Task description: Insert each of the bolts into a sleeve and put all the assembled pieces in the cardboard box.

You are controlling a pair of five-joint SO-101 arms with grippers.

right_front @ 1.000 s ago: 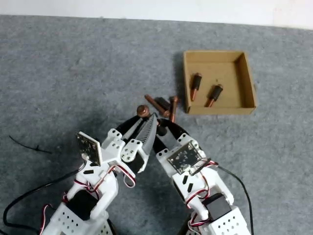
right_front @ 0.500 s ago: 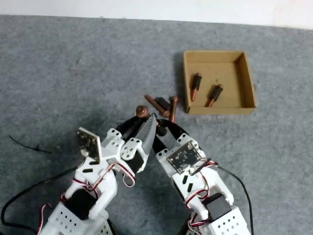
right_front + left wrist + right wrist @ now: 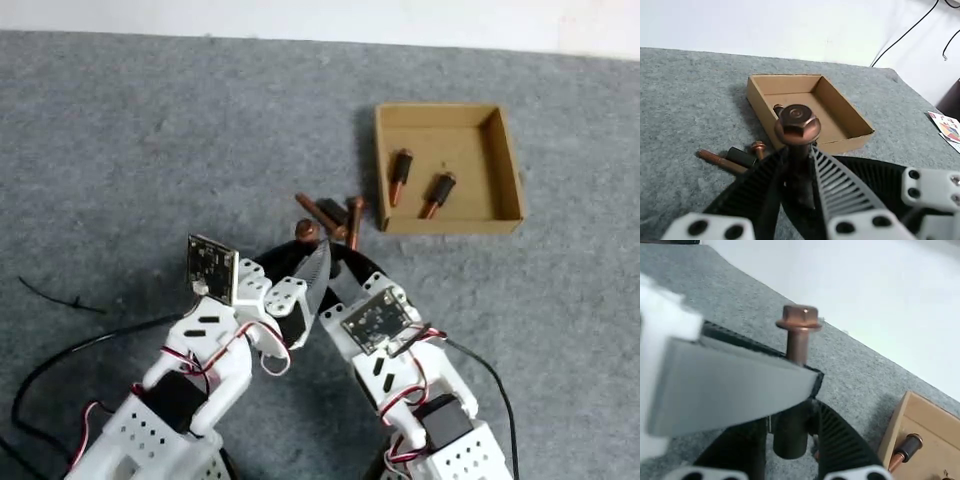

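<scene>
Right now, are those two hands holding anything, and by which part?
Yes. The left hand grips a copper bolt by its shank, below the head; the right hand grips the dark sleeve by its sides.

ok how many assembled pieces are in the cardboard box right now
2. In the high view, one assembled piece lies left of centre in the cardboard box, the other near its middle. The whole box floor shows, so none seems hidden.

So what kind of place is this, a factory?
More likely a small lab or hobby workbench, though I can't be sure. A little white left arm and right arm sit on a grey mat, with loose bolts and a box, by a plain wall.
</scene>
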